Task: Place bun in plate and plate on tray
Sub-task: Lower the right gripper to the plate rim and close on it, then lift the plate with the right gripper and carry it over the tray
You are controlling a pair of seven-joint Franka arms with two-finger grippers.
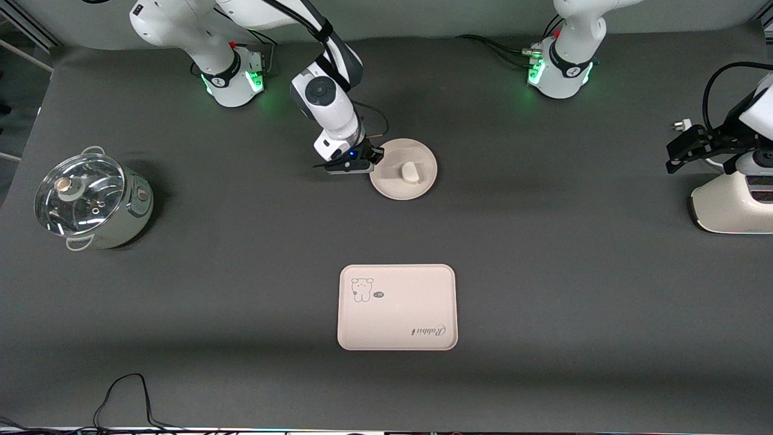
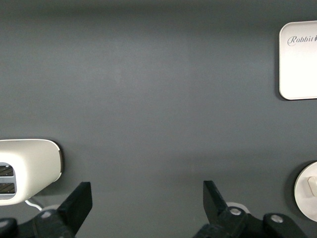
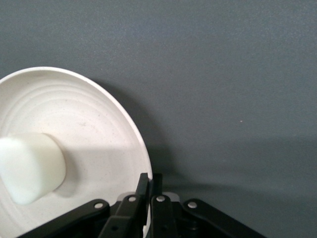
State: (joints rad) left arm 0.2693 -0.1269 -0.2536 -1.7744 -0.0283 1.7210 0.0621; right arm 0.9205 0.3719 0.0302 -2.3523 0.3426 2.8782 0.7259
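Note:
The round cream plate (image 1: 416, 158) lies on the table between the arm bases and the tray, with the small white bun (image 1: 411, 172) on it. My right gripper (image 1: 373, 158) is shut on the plate's rim at the edge toward the right arm's end. In the right wrist view the plate (image 3: 89, 129) holds the bun (image 3: 30, 167), and the gripper (image 3: 150, 184) pinches the rim. The cream-pink tray (image 1: 397, 307) with the bear drawing lies nearer the front camera. My left gripper (image 1: 685, 151) is open and empty, waiting at the left arm's end; its fingers (image 2: 79, 201) show spread wide.
A cream-white pot with a glass lid (image 1: 90, 199) stands toward the right arm's end. A white appliance (image 1: 734, 205) stands under the left gripper and shows in the left wrist view (image 2: 27, 168). A black cable (image 1: 121, 399) lies at the front edge.

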